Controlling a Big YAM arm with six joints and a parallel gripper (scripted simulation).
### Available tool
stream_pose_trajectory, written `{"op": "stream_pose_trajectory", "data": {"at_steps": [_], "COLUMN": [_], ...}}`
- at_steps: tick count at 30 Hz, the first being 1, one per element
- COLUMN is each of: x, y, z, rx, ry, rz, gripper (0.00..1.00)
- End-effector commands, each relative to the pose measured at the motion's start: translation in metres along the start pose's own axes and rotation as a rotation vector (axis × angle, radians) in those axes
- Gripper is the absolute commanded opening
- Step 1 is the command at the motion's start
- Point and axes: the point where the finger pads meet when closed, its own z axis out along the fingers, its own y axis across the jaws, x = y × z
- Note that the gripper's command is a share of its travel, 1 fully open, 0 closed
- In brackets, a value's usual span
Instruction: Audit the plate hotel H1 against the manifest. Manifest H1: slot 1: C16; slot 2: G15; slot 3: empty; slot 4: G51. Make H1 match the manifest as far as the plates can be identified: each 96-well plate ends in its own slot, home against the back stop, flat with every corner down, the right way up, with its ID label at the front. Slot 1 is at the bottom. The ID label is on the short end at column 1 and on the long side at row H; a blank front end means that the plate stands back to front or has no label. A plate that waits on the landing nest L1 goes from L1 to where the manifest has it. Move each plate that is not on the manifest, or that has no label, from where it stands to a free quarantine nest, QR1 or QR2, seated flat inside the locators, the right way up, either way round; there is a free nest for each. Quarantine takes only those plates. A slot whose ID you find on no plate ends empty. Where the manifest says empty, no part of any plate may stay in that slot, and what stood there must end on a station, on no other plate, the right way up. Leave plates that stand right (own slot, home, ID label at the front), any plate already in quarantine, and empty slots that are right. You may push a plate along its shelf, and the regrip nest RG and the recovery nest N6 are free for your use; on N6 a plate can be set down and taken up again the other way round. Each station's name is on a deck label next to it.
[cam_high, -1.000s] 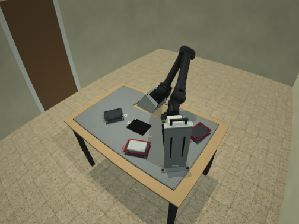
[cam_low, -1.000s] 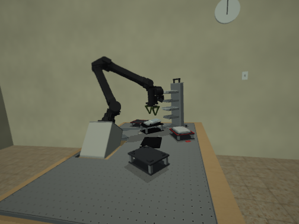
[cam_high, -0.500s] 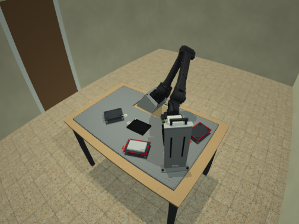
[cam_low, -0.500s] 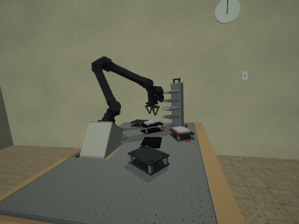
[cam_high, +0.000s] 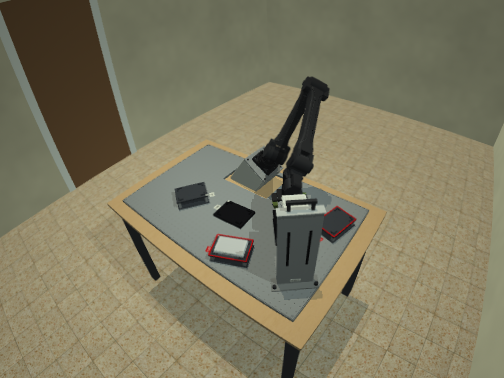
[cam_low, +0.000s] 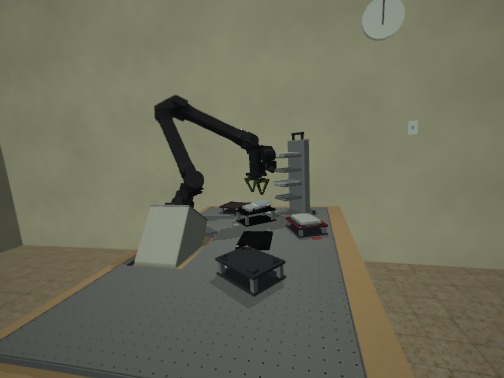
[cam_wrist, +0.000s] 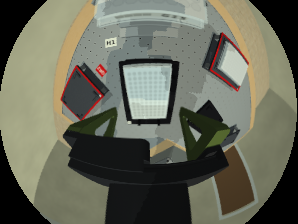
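To the left of my claw (cam_wrist: 150, 124) sits a red-rimmed nest (cam_wrist: 81, 92) with a dark, bare-looking floor, so I take it for a free quarantine spot. My claw hangs wide open and holds nothing; the two green fingers stand apart with only air between them.

Straight below and a little ahead of my claw lies the plate (cam_wrist: 148, 88) on its black nest (cam_low: 256, 214), flat, right way up as far as I can tell, with the well grid facing me. Its long axis runs away from me toward the hotel (cam_low: 298, 172), so its two long sides line up with my fingers, one finger outside each. I cannot read any ID on it from here.

I judge the plate light, stiff and thin-walled, with smooth plastic sides that could slip. I would take it across the narrow width, at the middle of the long sides, low on the skirt, and squeeze gently so it neither tilts nor bows.

To the right of my claw is the other red-rimmed nest (cam_wrist: 229, 60), with a pale plate already lying in it. I leave that one alone.
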Motion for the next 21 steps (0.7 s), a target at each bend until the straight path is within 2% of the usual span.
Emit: {"op": "stream_pose_trajectory", "data": {"at_steps": [1, 21], "x": [0.001, 0.002], "y": [0.001, 0.002], "z": [0.010, 0.034], "rx": [-0.002, -0.002], "ry": [0.006, 0.006], "rz": [-0.001, 0.000], "gripper": [1.00, 1.00]}}
